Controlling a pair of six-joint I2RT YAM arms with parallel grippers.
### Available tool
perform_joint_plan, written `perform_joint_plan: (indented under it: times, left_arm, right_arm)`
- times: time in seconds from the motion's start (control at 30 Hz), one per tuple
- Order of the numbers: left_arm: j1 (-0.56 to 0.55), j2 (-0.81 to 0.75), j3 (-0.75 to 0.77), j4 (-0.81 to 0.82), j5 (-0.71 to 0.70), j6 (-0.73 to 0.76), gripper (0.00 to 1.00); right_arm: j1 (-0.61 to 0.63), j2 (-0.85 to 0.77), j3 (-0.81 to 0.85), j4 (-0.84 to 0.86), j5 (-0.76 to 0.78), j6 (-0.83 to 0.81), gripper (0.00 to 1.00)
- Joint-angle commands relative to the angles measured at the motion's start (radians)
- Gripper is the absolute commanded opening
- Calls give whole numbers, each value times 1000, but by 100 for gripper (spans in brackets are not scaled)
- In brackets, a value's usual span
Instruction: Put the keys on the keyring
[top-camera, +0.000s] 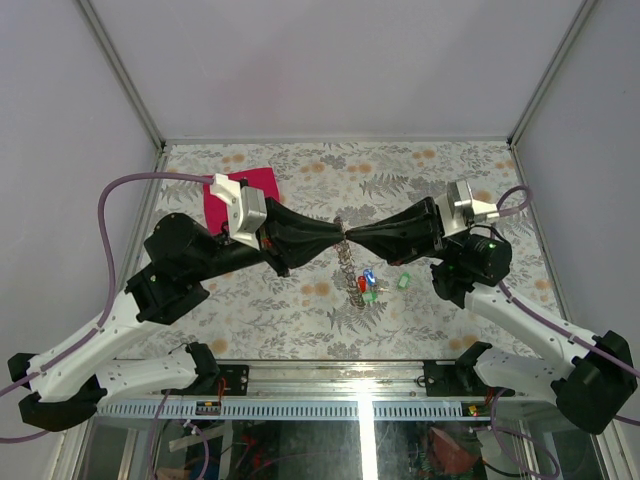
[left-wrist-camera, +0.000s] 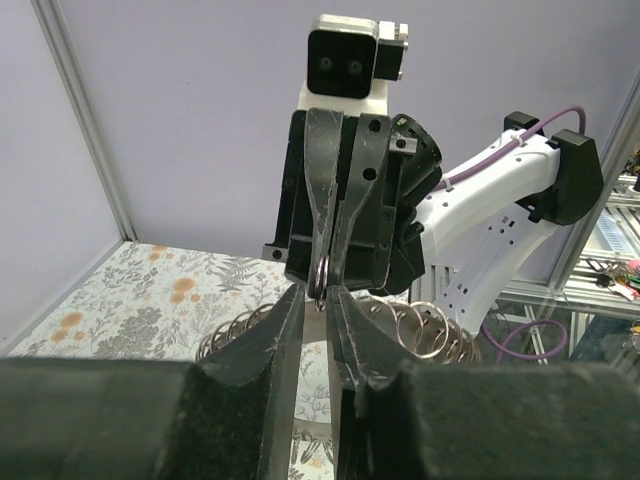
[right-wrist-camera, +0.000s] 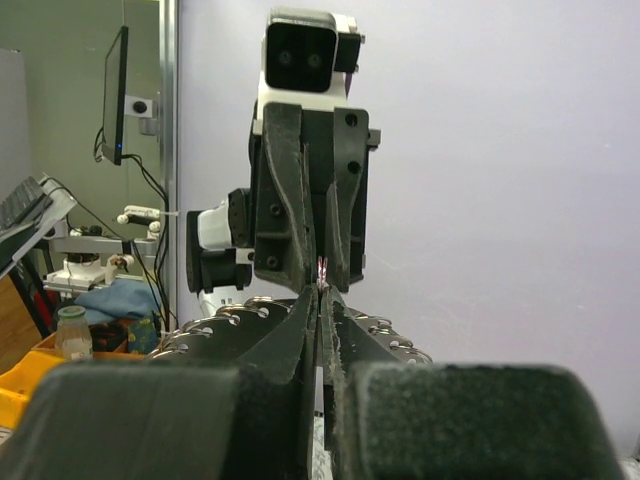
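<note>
Keyring (top-camera: 352, 268) hangs edge-on over the middle of the worktop (top-camera: 450, 180), pinched at its top from both sides. Left end effector (top-camera: 338, 236) grips its coiled edge, fingers barely apart; right end effector (top-camera: 352, 236) is clenched tight on the same edge. Keys (top-camera: 368, 284) cluster at its lower end, and one green key (top-camera: 404, 281) lies apart to the right.

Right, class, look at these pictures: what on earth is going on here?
The left gripper and the right gripper meet tip to tip over the middle of the table, each shut on the keyring, whose coils trail away below them. Red, blue and green keys sit by its near end; whether they are threaded on is unclear. One green key lies apart.
</note>
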Motion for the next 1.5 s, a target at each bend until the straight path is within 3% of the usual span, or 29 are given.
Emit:
perform_joint_plan:
  times: [0.0,0.53,0.63,0.73,1.0,1.1,1.23,1.47]
  left_arm:
    - [-7,-1,28,50,-37,26,16]
    - [-7,30,43,29,33,21,15]
    - [-8,34,48,32,45,18,12]
    - [-7,41,58,21,59,18,1]
    - [-7,56,115,-93,102,41,0]
    - [-8,64,157,-178,99,66,0]
    - [-8,80,217,-299,91,117,0]
    - [-7,142,335,-521,77,192,0]
  right_arm:
    - [7,-37,-19,40,52,-53,0]
    - [7,-69,-7,8,46,-57,0]
    - [7,-68,-4,5,37,-52,0]
    - [7,-67,-5,14,33,-42,0]
    - [7,-105,-13,-52,33,-91,2]
    - [8,-141,-11,-151,15,-162,14]
    - [7,-219,17,-471,-7,-348,33]
    - [7,-271,146,-1034,-29,-628,38]
